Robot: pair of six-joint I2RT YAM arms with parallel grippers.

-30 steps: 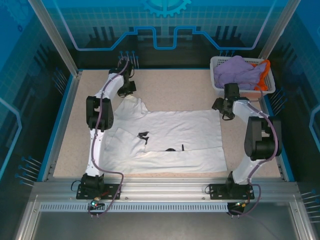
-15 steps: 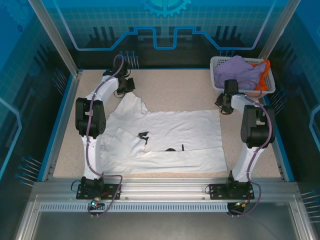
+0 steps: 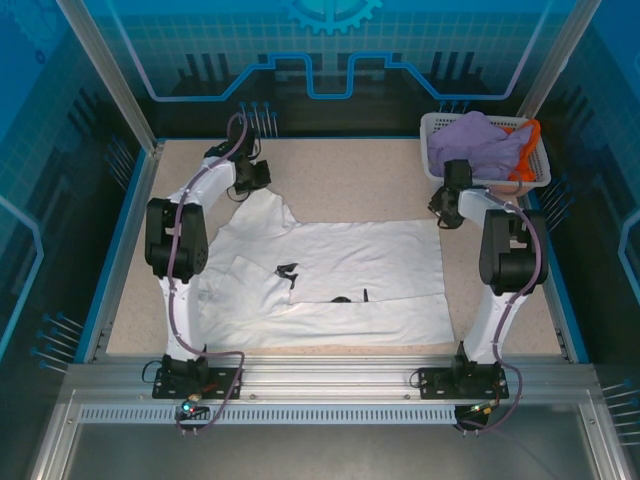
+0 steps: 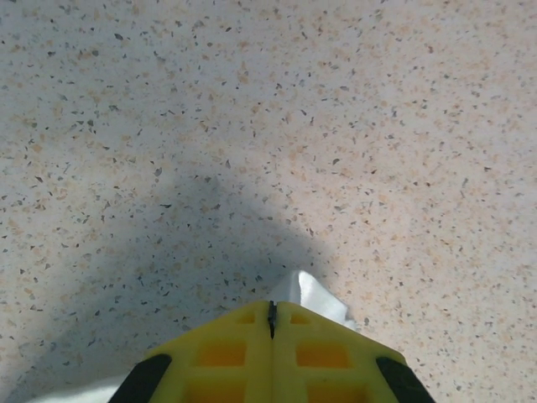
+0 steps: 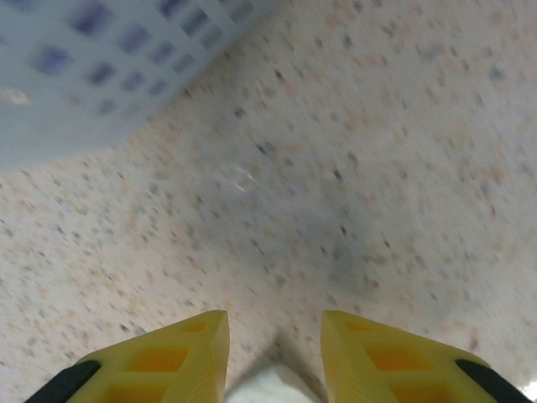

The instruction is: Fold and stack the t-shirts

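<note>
A white t-shirt (image 3: 340,270) with small black marks lies spread flat across the middle of the table. My left gripper (image 3: 252,182) sits at its far left corner. In the left wrist view that gripper (image 4: 271,304) is shut, with a tip of white cloth (image 4: 315,290) sticking out just past its fingertips. My right gripper (image 3: 443,212) is low at the shirt's far right corner. Its jaws (image 5: 274,323) stand apart, with a bit of white cloth (image 5: 264,384) between them near the frame's bottom. A lavender t-shirt (image 3: 475,140) and an orange one (image 3: 530,135) lie bunched in the basket.
The white lattice basket (image 3: 432,125) stands at the far right corner of the table, close behind my right gripper, and its wall (image 5: 84,75) shows blurred in the right wrist view. Speckled tabletop (image 3: 340,170) stretches between the two grippers. Blue rails edge the table.
The right gripper's jaws have narrowed and it has shifted slightly toward the basket. Both arms have folded more upright, the left elbow swinging left. The shirt lies as before.
</note>
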